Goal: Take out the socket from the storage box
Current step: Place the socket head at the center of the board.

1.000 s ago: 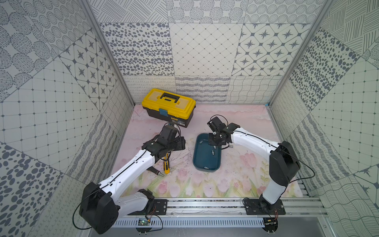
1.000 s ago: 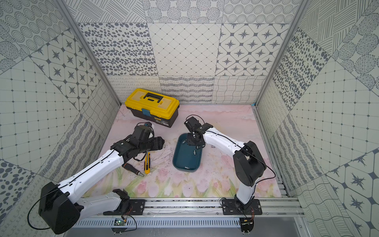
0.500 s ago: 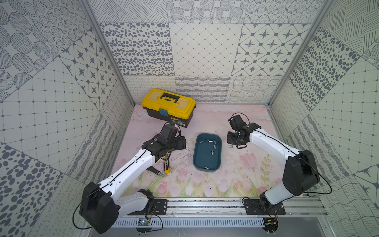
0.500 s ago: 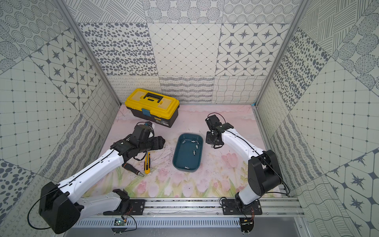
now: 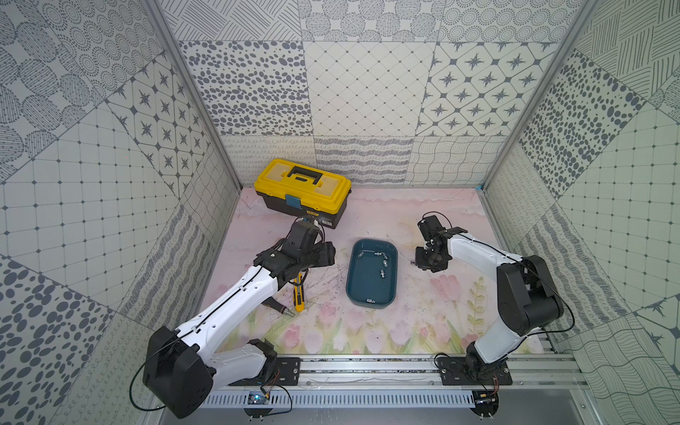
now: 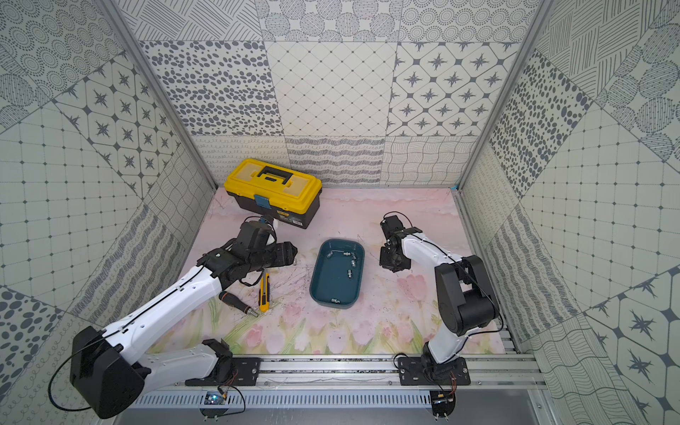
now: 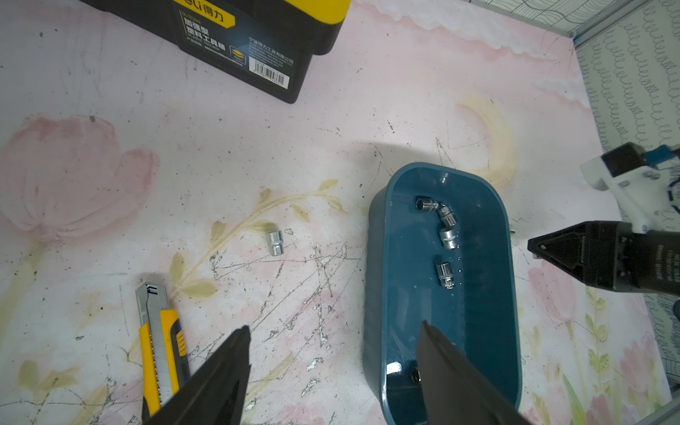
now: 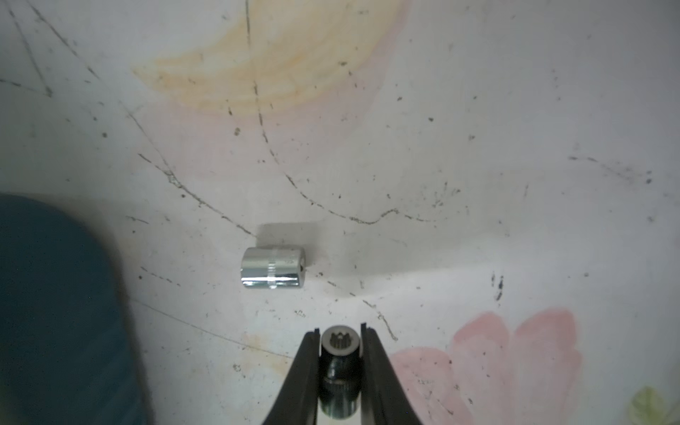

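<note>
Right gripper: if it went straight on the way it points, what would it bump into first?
Probably the mat, with the socket held by the right gripper touching first. The loose socket lies just ahead but slightly aside; depth is unclear.

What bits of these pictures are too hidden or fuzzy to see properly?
- Storage box: blurred and cut by the edge, right wrist view.
- Socket in the right claw: sides hidden by the fingers, right wrist view.
- Toolbox: mostly cut off by the edge, left wrist view.
- Screwdriver: handle partly under the left arm, in a top view.
</note>
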{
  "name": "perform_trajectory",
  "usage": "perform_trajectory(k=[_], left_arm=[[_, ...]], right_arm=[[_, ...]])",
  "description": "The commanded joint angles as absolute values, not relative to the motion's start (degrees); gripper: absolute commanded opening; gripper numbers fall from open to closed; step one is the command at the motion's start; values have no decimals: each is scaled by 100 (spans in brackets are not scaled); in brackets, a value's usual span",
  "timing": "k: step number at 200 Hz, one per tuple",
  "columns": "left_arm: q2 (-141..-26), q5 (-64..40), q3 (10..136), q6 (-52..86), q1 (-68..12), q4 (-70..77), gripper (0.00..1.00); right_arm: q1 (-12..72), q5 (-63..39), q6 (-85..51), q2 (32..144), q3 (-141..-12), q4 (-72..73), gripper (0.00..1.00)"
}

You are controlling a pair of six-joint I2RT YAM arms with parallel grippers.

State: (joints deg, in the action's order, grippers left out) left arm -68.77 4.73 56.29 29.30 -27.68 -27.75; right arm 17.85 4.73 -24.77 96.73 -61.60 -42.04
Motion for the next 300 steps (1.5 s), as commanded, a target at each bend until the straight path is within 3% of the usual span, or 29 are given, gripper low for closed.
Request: perform_trajectory(k=[1, 80, 132, 193, 225, 300], left_arm=[[-6830, 426, 5750, 2848, -2795, -2880, 76], [-6892, 444, 5834, 2847, -2839, -2880, 76], [-6904, 476, 5846, 2839, -2866, -2879, 76], [-6862, 502, 5820, 2848, -2935, -2878, 76], [-6853, 501, 5840, 2839, -2945, -2903, 77], [-6961, 396, 6016, 2806, -3122, -2898, 79]], right_arm=[[1681, 431, -2346, 9839, -6145, -3971, 18], [1540, 403, -2339, 10112, -6148, -3911, 22], [1521, 453, -2365, 10160, -6159, -3924, 36], [1503, 451, -2364, 10064, -6122, -3924, 36], [1494, 428, -2331, 9920, -6107, -3940, 37], [1474, 253, -2141, 8949, -6282, -4362, 52]])
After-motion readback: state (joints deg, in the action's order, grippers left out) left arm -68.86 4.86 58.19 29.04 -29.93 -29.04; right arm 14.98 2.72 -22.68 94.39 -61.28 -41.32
